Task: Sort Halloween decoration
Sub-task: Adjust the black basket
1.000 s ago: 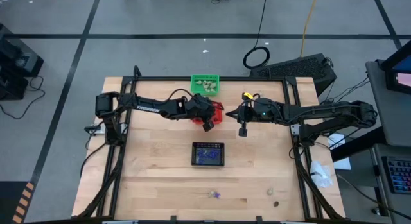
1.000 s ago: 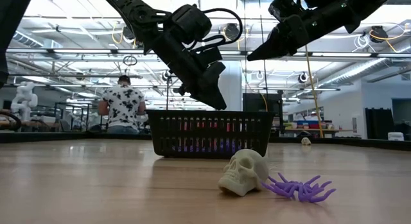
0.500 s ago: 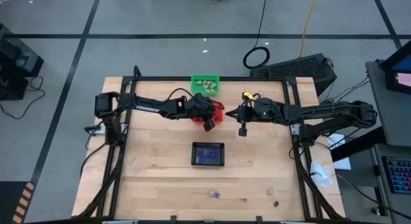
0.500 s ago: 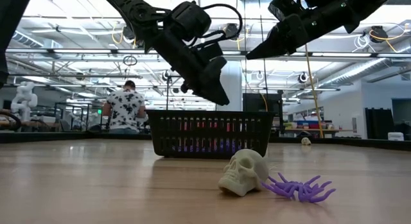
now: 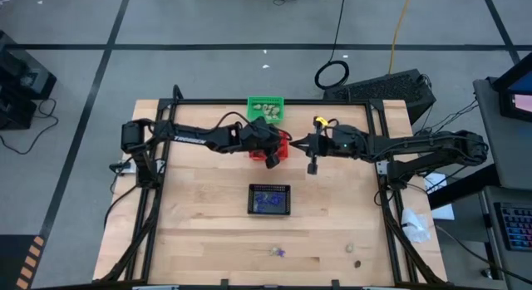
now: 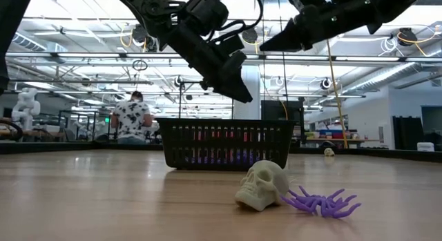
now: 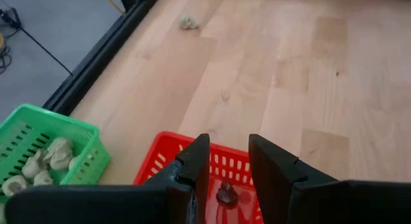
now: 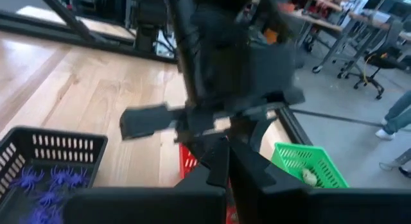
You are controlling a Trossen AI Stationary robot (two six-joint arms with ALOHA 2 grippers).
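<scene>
- While the left gripper (image 5: 270, 158) is hanging over the red basket (image 5: 282, 145) at the back middle of the table (image 5: 199, 223), its fingers (image 7: 192, 163) are spread apart with nothing between them, and a dark brown trinket (image 7: 226, 194) is sitting in the basket right below the gap.
- Right gripper (image 5: 312, 166) is hovering just beside the red basket on its own side, up off the table, fingers pressed together and holding nothing.
- Pale cream trinkets (image 7: 48, 161) are piling up in the green basket (image 5: 265, 108) at the back edge.
- Purple spiders (image 8: 48, 183) are lying in the black basket (image 5: 270, 199) mid-table.
- Strays are sitting loose near the front edge: a cream skull (image 6: 262, 185) touching a purple spider (image 6: 321, 201), plus a cream trinket (image 5: 350, 248) and a brown one (image 5: 357, 262) off toward the right.
</scene>
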